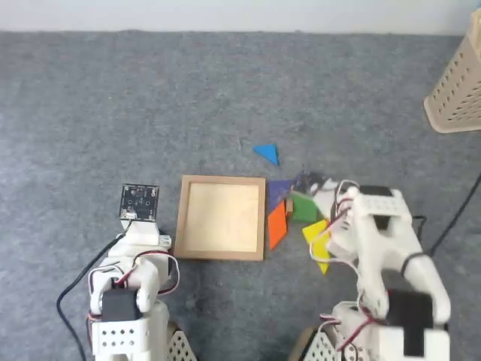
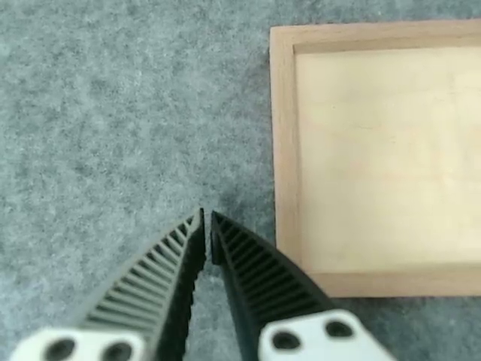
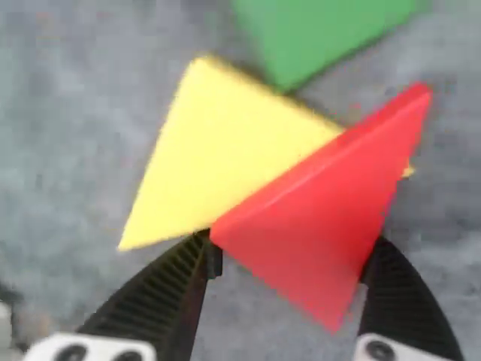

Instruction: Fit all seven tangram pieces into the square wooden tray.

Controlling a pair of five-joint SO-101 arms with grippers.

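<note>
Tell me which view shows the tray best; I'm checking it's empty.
High view: whole tray, all four rims, nothing inside. Left wrist view cuts off one side; right wrist view faces the red piece and yellow piece.

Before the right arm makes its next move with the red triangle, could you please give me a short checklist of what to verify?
1. Red triangle sits between the right pincer fingers: ok.
2. Grip firm enough for lifting: cannot tell.
3. Red triangle free of the yellow triangle under it: cannot tell; they overlap in the wrist view.
4. Wooden tray has free room: ok, nothing lies in it.
5. Left pincer shut and beside the tray, not over it: ok.
</note>
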